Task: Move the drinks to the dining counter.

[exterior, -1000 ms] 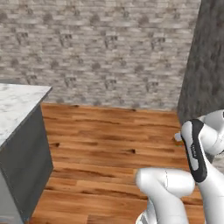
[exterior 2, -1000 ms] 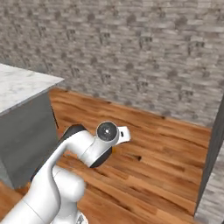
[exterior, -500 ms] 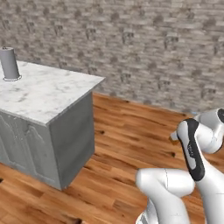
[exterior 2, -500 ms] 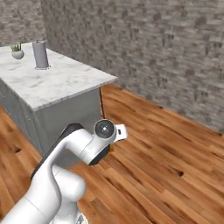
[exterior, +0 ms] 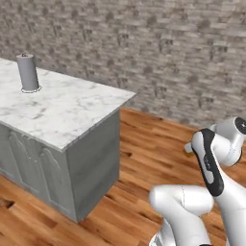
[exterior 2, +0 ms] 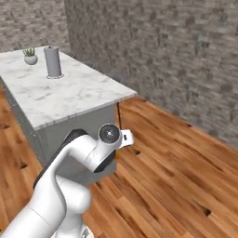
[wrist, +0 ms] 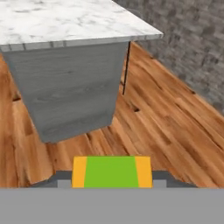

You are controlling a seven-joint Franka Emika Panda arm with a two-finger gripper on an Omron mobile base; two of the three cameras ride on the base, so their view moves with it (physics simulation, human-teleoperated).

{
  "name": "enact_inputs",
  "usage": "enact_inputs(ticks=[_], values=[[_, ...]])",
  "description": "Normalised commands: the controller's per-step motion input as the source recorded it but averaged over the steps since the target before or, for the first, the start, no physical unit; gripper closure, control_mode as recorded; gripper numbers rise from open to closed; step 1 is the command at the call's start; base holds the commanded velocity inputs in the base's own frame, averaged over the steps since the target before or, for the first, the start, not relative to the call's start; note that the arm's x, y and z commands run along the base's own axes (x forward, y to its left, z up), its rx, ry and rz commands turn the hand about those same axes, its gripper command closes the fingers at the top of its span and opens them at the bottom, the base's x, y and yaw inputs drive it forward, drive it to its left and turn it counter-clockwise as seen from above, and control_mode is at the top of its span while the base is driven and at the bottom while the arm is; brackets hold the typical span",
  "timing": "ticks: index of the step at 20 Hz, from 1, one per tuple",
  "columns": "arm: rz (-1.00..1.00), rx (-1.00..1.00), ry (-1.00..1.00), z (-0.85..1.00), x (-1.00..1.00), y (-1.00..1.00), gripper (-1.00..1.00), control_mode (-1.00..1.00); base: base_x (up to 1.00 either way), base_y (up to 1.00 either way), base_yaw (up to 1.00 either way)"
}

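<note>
Base has swung round w/ the cameras: a sec ago both base views showed mostly brick wall and floor w/ just a corner of marble at the left edge; now the dining counter (exterior: pixel 62 108) fills the left half, its near corner and grey base (wrist: pixel 70 83) facing the robot. That's the whole picture shifting, so camera travel, not the things moving.

Hand cam: an orange carton (wrist: pixel 112 171) w/ a green panel sits right at the bottom, between where the fingertips would be. Gripper (wrist: pixel 112 183) looks pinched on it, though the tips are barely visible behind the carton, so that's a judgement. Counter lies ahead of and above the hand, its corner up and slightly right; wood floor directly below.

On the counter, far beyond the hand: a grey cylinder (exterior 2: pixel 53 62) and a small potted plant (exterior 2: pixel 30 56).

Meaning: likely transport leg, carton in hand, counter now near. Next calls for closing in, lifting the carton over the edge. Other drinks not seen here.
</note>
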Motion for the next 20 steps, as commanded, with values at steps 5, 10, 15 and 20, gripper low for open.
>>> enact_inputs(ticks=[5,10,15,20], values=[[0.0,0.0,0.0,0.0,0.0,0.0,1.0,1.0,1.0,0.0,0.2],[0.0,0.0,0.0,0.0,0.0,0.0,1.0,1.0,1.0,0.0,0.2],[0.0,0.0,0.0,0.0,0.0,0.0,1.0,1.0,0.96,0.0,0.27],[0.0,0.0,0.0,0.0,0.0,0.0,1.0,1.0,0.86,0.0,0.36]])
